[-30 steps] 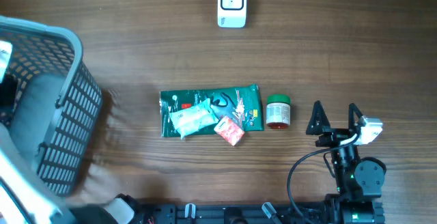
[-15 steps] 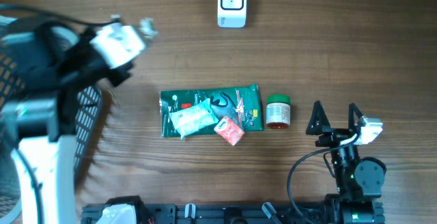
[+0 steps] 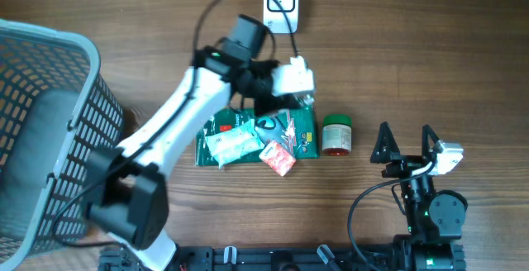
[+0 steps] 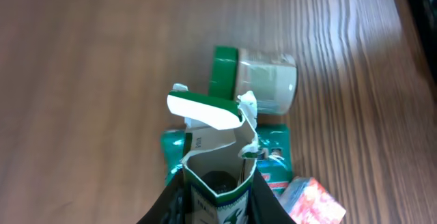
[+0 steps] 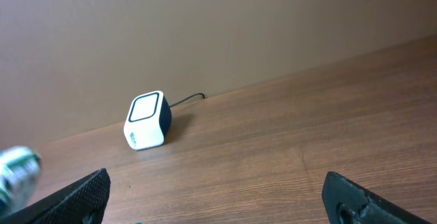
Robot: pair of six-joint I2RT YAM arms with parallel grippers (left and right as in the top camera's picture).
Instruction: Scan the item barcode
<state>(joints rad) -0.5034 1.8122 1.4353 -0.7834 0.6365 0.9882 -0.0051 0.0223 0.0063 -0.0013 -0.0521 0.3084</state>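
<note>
In the left wrist view, my left gripper is shut on a green and white carton with its torn top flap open. It hangs above the pile of items. Seen from overhead, this gripper is just below the white scanner, over the top right corner of a green packet. My right gripper rests open at the right with nothing between its fingers. The scanner also shows in the right wrist view, far across the table.
A green-lidded jar lies to the right of the green packet. A white pouch and a red-orange packet lie on that packet. A grey mesh basket fills the left side.
My left arm has swung from the basket at the left to the middle of the table, over the items and below the scanner. The right arm has not moved.
</note>
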